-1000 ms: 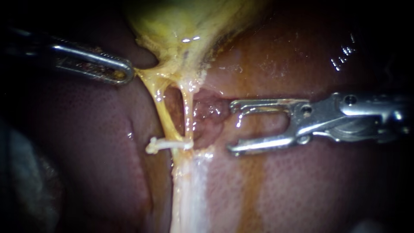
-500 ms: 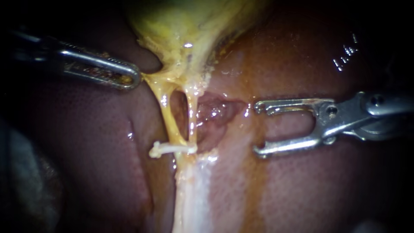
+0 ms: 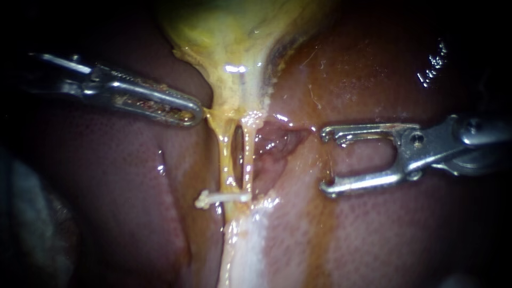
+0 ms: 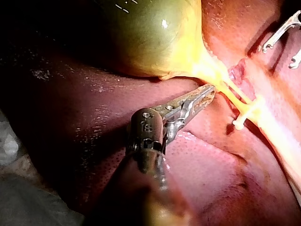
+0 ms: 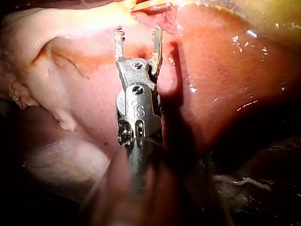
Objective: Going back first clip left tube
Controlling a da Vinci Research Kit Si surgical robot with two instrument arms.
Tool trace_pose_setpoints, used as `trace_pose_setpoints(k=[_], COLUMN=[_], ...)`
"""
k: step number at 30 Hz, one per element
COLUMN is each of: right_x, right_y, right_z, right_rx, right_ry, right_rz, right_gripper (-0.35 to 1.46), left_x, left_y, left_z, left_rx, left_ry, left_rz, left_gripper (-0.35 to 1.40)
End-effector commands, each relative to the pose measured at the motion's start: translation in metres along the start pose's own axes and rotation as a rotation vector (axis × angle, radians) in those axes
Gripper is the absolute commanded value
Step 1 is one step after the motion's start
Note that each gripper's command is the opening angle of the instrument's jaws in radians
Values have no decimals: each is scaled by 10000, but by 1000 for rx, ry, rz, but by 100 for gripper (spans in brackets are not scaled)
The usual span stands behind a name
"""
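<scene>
The yellow-green gallbladder [image 3: 234,32] narrows into two thin yellow tubes, the left tube [image 3: 226,160] and the right tube [image 3: 248,154]. A white clip [image 3: 221,198] lies across their lower end, its tail sticking out leftward. My left instrument [image 3: 196,114] is shut on the yellow tissue at the gallbladder's neck. My right instrument [image 3: 325,160] stands open and empty over the liver [image 3: 384,234], well right of the tubes. In the left wrist view the left instrument [image 4: 208,92] pinches the neck beside the clip [image 4: 240,123]. In the right wrist view the right instrument [image 5: 138,34] shows a wide gap.
A raw pink pocket of tissue [image 3: 277,141] lies between the right tube and my right instrument. A pale white band [image 3: 240,250] runs down from the clip. The right instrument's open jaws [image 4: 287,35] show beyond the tubes in the left wrist view.
My right instrument has drawn back to the right, away from the tubes, jaws still open. My left instrument has shifted right with the neck tissue, so the tubes stand straighter.
</scene>
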Motion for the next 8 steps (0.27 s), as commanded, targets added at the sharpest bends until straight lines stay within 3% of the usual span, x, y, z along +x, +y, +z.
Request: trace_pose_setpoints(k=[1,8], right_x=[0,0], right_y=[0,-1], right_z=[0,0], right_rx=[-1,0], right_ry=[0,0], right_rz=[-6,-13], right_gripper=[49,50], left_x=[0,0], left_y=[0,0], left_z=[0,-3], left_rx=[0,-3], left_ry=[-1,-2], left_rz=[0,0], left_gripper=[-35,-35])
